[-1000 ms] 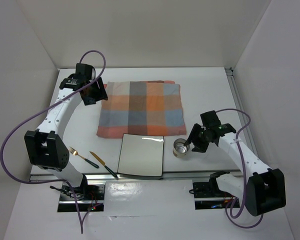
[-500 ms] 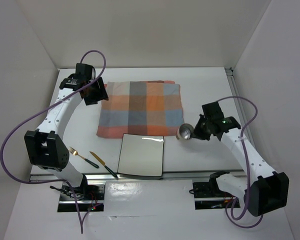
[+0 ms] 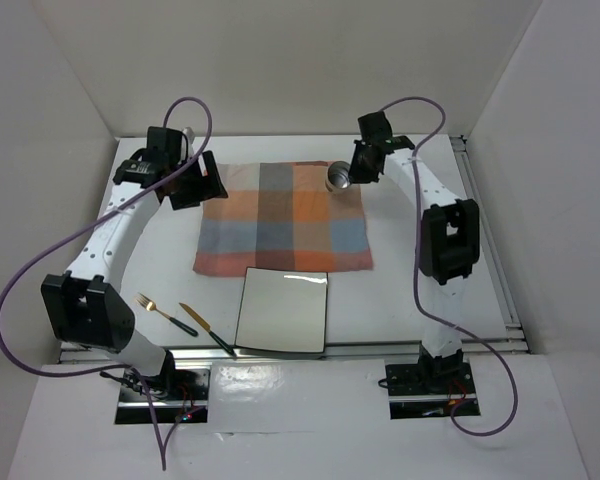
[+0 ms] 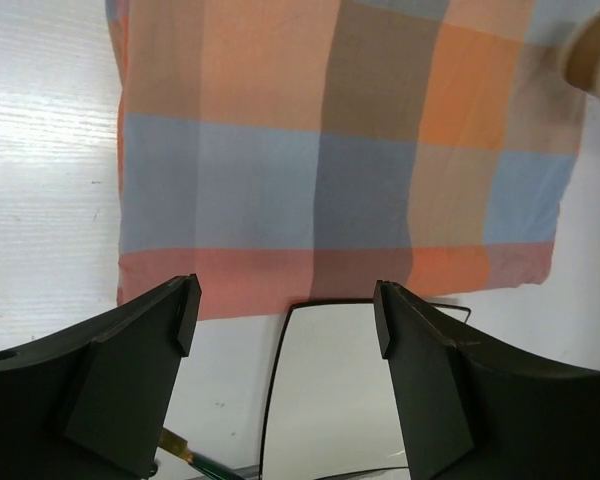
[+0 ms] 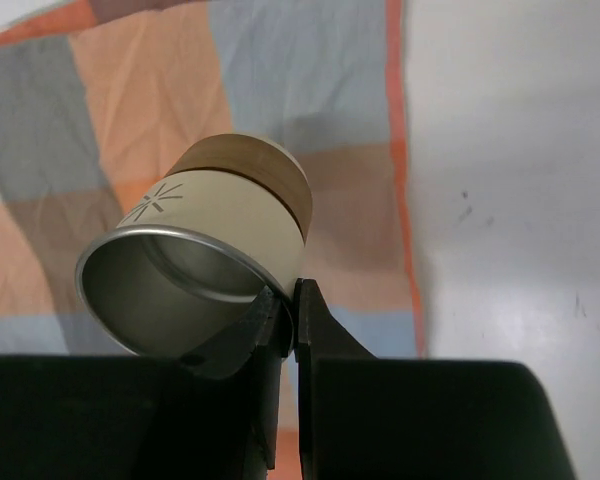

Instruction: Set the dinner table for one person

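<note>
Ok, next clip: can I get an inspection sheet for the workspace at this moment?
Surface: white table, aluminium rails at its edges.
Job's things: checked cloth flat mid-table; square white plate at its near edge; fork and knife left of the plate; cup, gripped.
Clutter: nothing seen.
Grippers: left pincer open over the cloth's left edge; right pincer shut on the cup's rim, cup tilted over the cloth's far right corner.
Cables: purple cables loop off both arms, clear of the items.
Surroundings: plain white walls.

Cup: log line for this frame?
right gripper: shut on cup rim, tilted over cloth far-right corner | left gripper: open, cloth far-left corner | plate: at cloth near edge | fork, knife: left of plate
</note>
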Controlling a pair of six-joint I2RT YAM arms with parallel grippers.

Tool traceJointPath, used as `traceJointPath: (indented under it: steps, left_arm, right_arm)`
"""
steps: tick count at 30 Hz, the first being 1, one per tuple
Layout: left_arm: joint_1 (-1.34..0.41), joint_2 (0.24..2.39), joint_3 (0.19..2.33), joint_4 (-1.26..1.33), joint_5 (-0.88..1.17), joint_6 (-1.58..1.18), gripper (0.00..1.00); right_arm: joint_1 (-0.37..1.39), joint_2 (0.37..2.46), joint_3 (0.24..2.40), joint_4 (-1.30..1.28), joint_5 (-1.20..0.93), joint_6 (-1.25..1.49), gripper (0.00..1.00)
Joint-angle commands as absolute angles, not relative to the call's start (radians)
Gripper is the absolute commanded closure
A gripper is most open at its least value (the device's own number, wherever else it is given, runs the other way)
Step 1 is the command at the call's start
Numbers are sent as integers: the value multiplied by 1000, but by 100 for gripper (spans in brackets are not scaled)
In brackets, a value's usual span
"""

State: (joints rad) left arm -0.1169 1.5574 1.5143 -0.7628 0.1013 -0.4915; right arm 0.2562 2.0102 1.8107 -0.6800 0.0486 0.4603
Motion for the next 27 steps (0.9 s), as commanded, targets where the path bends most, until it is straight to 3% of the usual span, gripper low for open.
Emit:
traceJointPath:
  steps: [1,6,9,27]
  left_arm:
    - [-130,1497,1508,-745,146,-456,12]
    - [-130,1476,1488,-755,146,-456,12]
    - [-130,1465,1462,-755,172,-445,4]
    - [-140,1379,1374,-765,132,-434,0]
  right_arm:
    - [249,2094,1979,-655,60,426,100]
    - [249,2285,2161,-718,80,437,100]
    - [249,2313,2181,-718,80,437,100]
    - [239,2304,2092,-693,141,457,98]
